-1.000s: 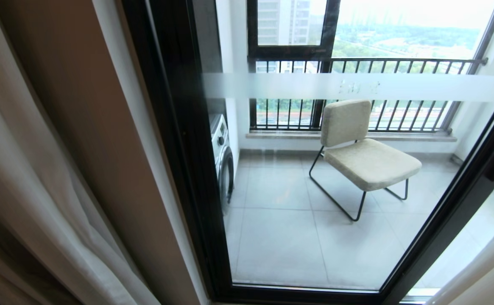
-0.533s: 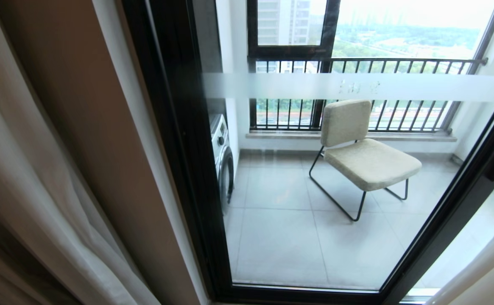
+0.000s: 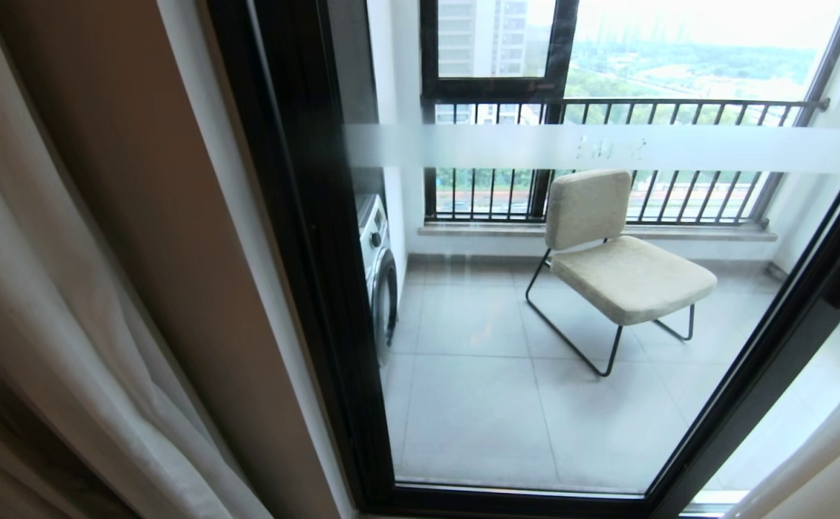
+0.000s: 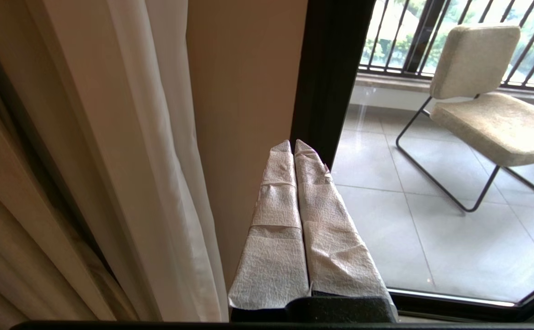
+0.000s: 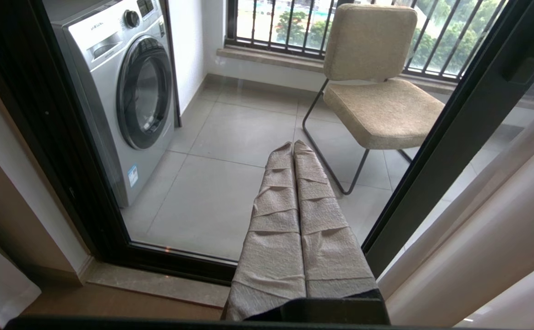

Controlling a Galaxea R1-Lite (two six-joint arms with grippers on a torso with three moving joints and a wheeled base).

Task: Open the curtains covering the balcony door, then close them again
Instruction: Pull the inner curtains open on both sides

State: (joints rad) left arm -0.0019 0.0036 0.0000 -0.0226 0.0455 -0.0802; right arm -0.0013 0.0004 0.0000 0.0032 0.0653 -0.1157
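The frosted band's characters (image 3: 611,149) are too small to read.

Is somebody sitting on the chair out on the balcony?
No, the beige chair behind the glass balcony door has nobody on it; its seat and backrest are bare.

Curtains (image 3: 45,303) bunched far left, second panel (image 3: 823,461) at right edge; balcony door (image 3: 571,324) between. Behind glass: washing machine (image 3: 378,267) left, chair (image 3: 621,259) right, railing (image 3: 679,158) behind chair.
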